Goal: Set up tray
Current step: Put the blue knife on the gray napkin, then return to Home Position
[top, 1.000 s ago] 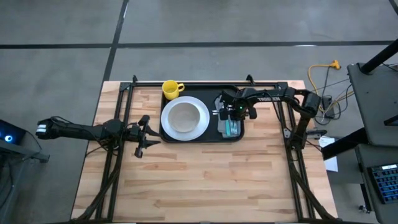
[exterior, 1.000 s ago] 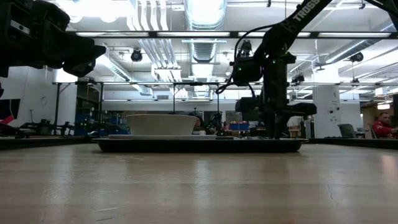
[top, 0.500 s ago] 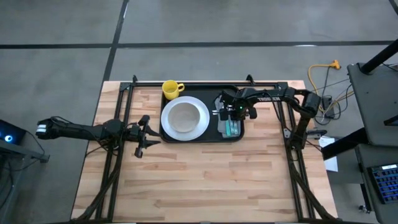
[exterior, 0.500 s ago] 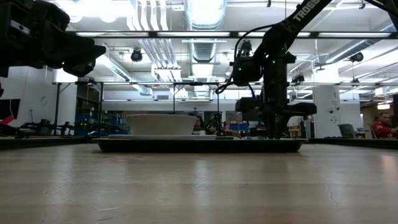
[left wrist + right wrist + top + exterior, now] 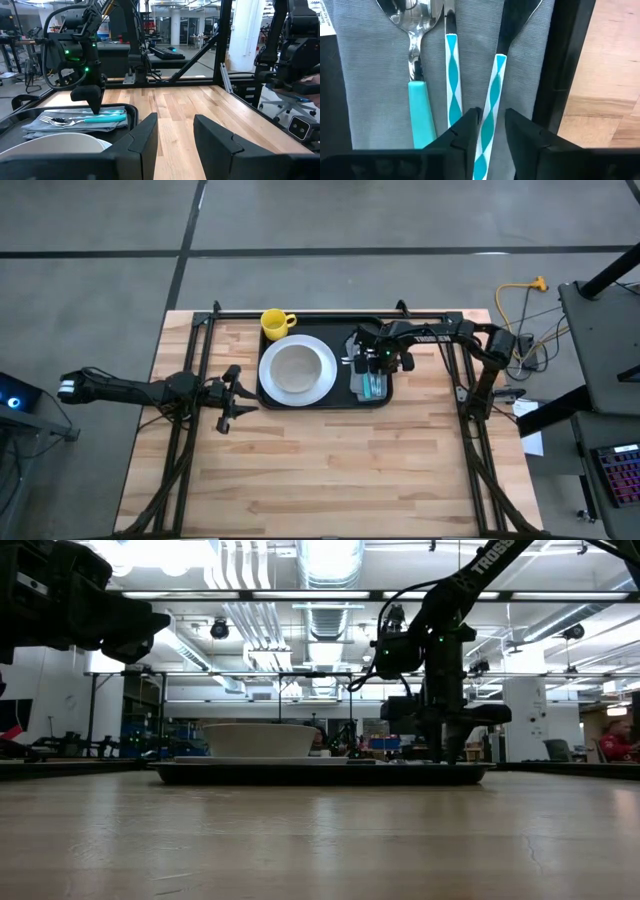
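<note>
The black tray (image 5: 320,327) lies at the table's far middle. On it are a white plate (image 5: 297,370) with a bowl, a yellow mug (image 5: 277,322) and a grey napkin (image 5: 372,388) at its right end. Flat on the napkin (image 5: 365,75) lie a spoon (image 5: 420,105) and two utensils with teal-and-white handles (image 5: 452,75). My right gripper (image 5: 492,132) points down over the napkin, open by a narrow gap. Its fingers stand on either side of the slanting handle (image 5: 495,90). My left gripper (image 5: 232,398) waits open, left of the tray.
Bare wooden tabletop (image 5: 330,470) stretches from the tray to the near edge. Black frame bars (image 5: 190,440) run along both sides and the far edge. The tray's right rim (image 5: 570,60) is close beside my right gripper.
In the low view my right gripper is in the same place, but its fingers have parted slightly. The cutlery, the napkin and the tray have stayed where they were.
</note>
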